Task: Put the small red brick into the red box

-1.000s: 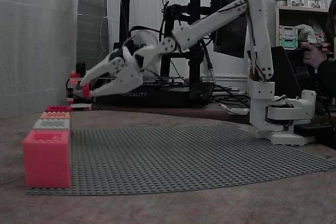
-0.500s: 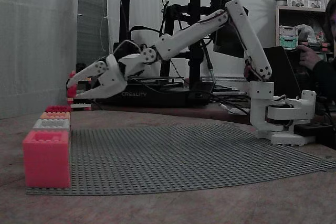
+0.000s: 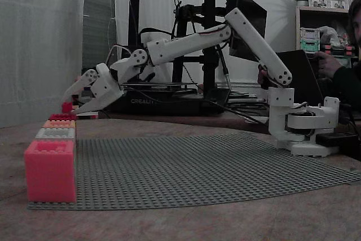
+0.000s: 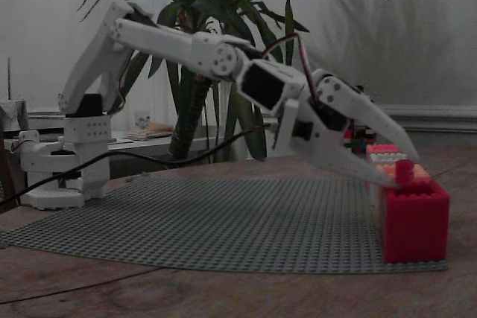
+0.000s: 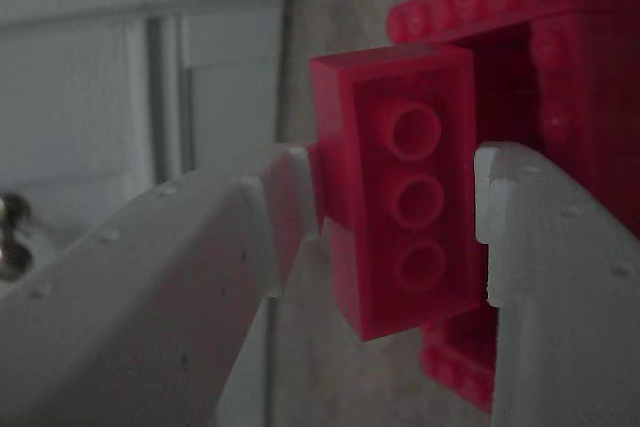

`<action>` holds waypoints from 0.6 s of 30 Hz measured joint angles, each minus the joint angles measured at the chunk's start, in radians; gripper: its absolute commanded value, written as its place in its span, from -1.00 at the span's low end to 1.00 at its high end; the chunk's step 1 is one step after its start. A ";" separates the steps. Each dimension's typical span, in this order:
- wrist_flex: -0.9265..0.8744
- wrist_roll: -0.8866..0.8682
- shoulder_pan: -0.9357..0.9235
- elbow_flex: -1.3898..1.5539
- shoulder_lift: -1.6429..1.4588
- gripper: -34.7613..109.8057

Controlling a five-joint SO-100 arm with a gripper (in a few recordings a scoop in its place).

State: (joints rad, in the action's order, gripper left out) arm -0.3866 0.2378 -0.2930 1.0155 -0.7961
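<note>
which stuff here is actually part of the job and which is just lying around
Part of the job:
- small red brick, held in the claw
- red box, just under the brick
- claw

Just lying about:
- pink-coral box
- grey box
- orange box
- grey baseplate
- 3D printer
- potted plant

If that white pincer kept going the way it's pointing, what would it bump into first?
Probably the red box. The pincer, shut on the small red brick, slants down toward the box's open top; in the wrist view the box lies right behind the brick. Exact depth is unclear.
</note>
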 measured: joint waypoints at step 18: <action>-0.046 0.000 0.011 -0.071 0.034 -0.27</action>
State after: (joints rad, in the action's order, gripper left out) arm -0.4326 0.2378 -0.2823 0.9449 -0.7624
